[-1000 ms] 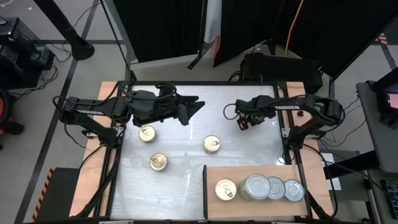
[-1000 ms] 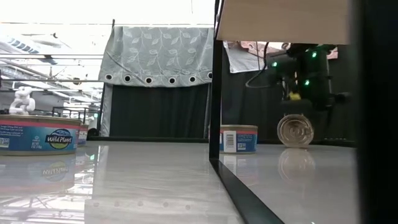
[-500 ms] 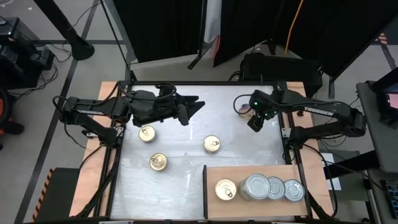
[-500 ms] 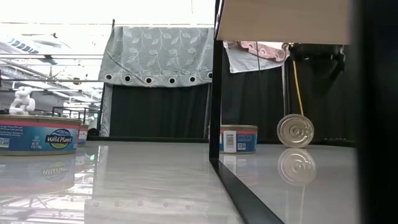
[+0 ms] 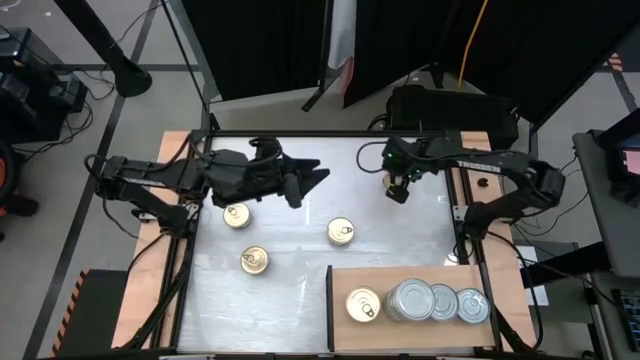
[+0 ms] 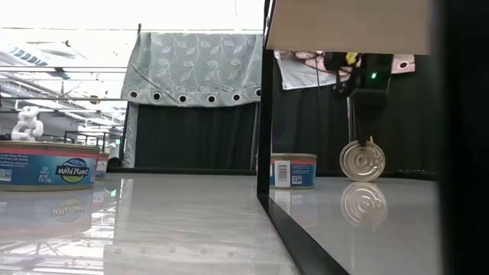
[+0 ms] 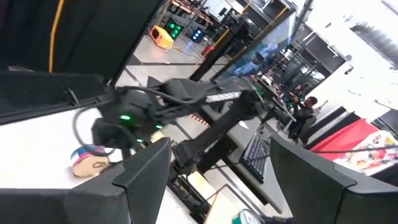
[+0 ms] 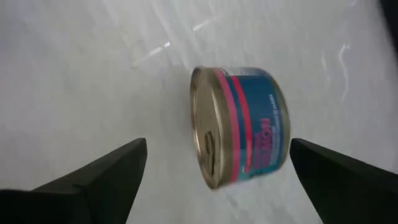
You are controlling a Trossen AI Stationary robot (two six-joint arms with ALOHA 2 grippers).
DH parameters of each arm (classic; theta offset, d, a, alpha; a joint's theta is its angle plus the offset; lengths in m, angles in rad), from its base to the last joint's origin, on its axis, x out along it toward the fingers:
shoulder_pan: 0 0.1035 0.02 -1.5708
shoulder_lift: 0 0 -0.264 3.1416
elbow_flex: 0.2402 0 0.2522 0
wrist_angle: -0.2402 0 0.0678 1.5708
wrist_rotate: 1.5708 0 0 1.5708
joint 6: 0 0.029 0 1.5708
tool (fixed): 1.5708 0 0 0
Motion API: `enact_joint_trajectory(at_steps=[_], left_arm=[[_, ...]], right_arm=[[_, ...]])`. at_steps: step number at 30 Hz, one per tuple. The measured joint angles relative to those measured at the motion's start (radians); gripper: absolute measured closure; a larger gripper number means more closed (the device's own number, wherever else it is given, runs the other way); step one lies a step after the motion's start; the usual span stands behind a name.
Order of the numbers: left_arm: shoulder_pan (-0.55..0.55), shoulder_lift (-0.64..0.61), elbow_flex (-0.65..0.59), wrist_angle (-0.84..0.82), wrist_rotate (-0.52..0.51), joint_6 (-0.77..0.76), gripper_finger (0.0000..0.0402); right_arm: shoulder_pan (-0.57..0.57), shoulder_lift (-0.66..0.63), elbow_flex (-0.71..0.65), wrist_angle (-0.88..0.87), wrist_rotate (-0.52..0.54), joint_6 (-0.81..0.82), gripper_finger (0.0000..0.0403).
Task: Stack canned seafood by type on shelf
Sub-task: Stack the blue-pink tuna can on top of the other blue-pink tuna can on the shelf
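Fingers (image 8: 99, 180) of the right gripper (image 5: 398, 183) spread wide over a tipped can (image 8: 239, 158).
It stands on edge on the worktop (image 5: 300, 240), probably needing righting; the shelf (image 5: 420, 275) waits; left gripper (image 5: 305, 185) open.

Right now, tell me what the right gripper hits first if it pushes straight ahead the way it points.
Most likely the can lying on its side on the white tabletop. It sits squarely between the open fingers of the right gripper, gold pull-ring end sideways; the gap is hard to judge.

In the low view a dark upright post (image 6: 264, 114) hides part of the worktop (image 6: 153, 221); the blue-labelled tin (image 6: 47, 164) is cut off at the frame's edge.
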Motion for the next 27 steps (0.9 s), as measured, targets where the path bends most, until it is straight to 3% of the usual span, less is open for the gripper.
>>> enact_joint_trajectory(at_steps=[6, 9, 16, 22, 27], left_arm=[[-0.023, 0.000, 0.000, 0.000, -0.004, 0.000, 0.0127], [-0.026, 0.000, 0.000, 0.000, -0.004, 0.000, 0.0127], [-0.025, 0.000, 0.000, -0.001, -0.004, 0.006, 0.0127], [-0.025, 0.000, 0.000, -0.002, -0.005, 0.024, 0.0127], [-0.025, 0.000, 0.000, -0.002, -0.016, 0.031, 0.0127]], right_arm=[[-0.042, 0.104, -0.003, 0.023, -0.054, -0.017, 0.0015], [-0.048, 0.115, 0.000, 0.043, -0.084, -0.024, 0.0038], [-0.049, 0.107, -0.001, 0.035, -0.077, 0.020, 0.0138], [-0.019, 0.016, -0.001, -0.093, -0.123, 0.245, 0.0229], [0.013, -0.064, 0.000, -0.101, -0.121, 0.448, 0.0334]])
